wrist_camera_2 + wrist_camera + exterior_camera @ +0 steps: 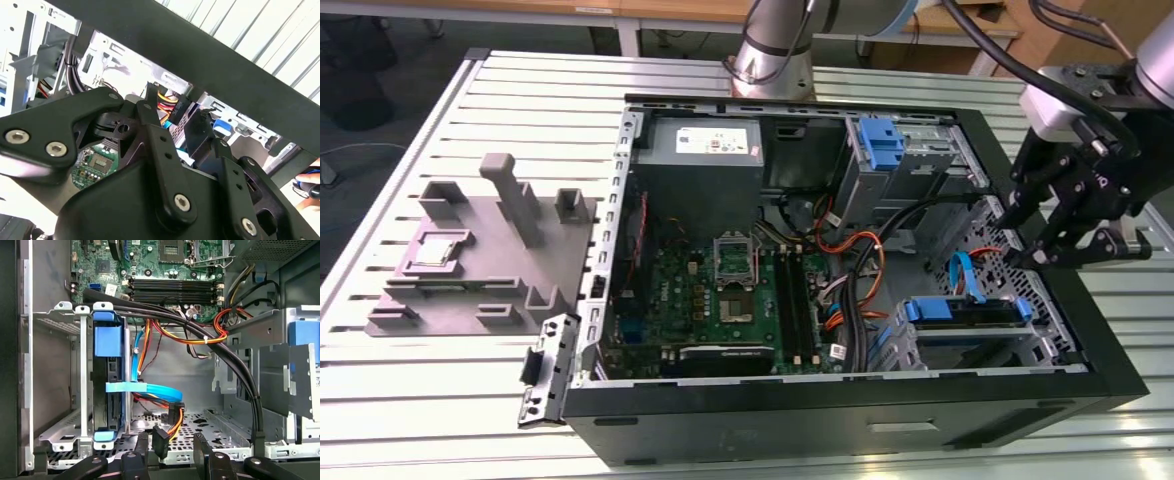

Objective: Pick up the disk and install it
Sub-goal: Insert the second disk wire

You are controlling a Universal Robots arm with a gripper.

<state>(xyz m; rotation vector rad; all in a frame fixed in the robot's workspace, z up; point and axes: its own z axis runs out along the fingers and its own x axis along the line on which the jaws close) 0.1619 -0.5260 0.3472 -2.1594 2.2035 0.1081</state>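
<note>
The gripper (pixel 1065 235) hung at the exterior view's right edge of the open computer case (pixel 854 410), over its rim, fingers (pixel 202 447) apart and holding nothing. Just below it the disk (pixel 108 390) sat on edge in the metal drive cage (pixel 65 385), blue carrier rails showing, so seating appeared done. A loose cable connector (pixel 161 440) lay beside the cage, apparently unconnected. Farther in lay the motherboard (pixel 720 290).

I see a lab bench: slatted aluminium table (pixel 1121 300), open computer case (pixel 854 400), grey fixture block (pixel 467 260).
</note>
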